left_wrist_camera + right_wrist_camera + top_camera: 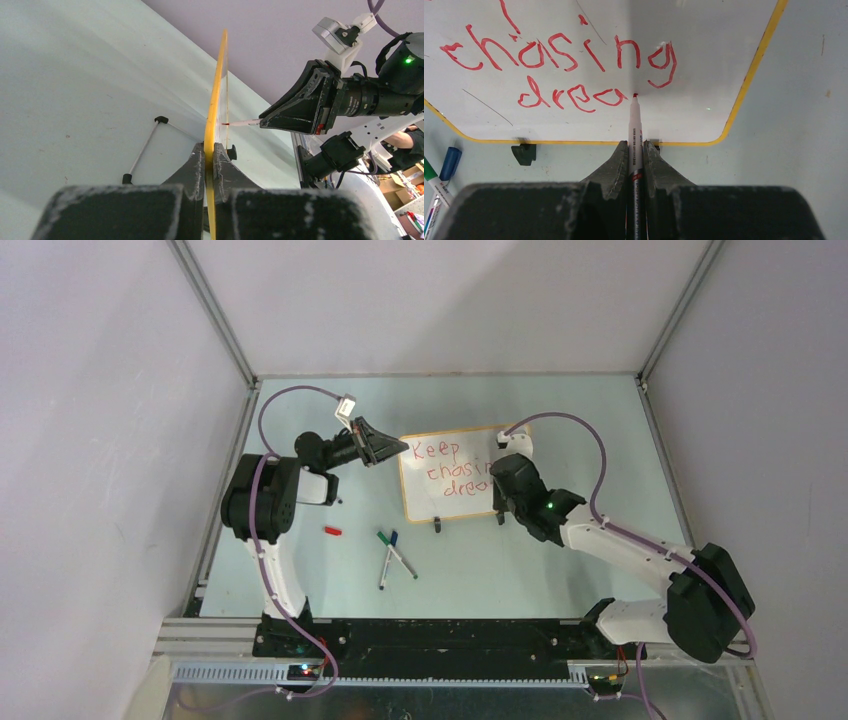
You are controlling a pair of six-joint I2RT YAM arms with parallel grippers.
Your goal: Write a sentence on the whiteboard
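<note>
Two arms, the left arm (pixel 262 502) and the right arm (pixel 620 540), reach out from the near edge of your pale green counter (pixel 560 420). Closest in, ahead of the left base, a green-capped white marker (pixel 398 556) and a blue-capped white marker (pixel 387 562) lie crossed near their caps. A small red cap (pixel 332 531) sits apart to their left.

Next come two small black clip feet (pixel 437 525) on the near long edge of the small rectangular glossy whiteboard (pixel 425 502), which has rounded corners and a thin tan-orange frame. Its long axis runs left to right across the counter, the right end swung slightly farther back. Its written face is turned toward the near side; how steeply it leans you cannot tell.

Your left jaws are closed flat on the frame at the left short edge, near the far corner. Your right jaws are pinched narrow on the barrel of a white red-tipped marker (pixel 635 130). That marker's long axis points away from the right base at the board face, tip touching just right of the last letter.

The red handwritten sentence (pixel 445 472) reads left to right in three lines: "Keep", "chasing", "drea". Bare white runs from the tip to the rounded near-right corner. Open counter lies right of the board and behind it, up to the pale back wall (pixel 450 300).
</note>
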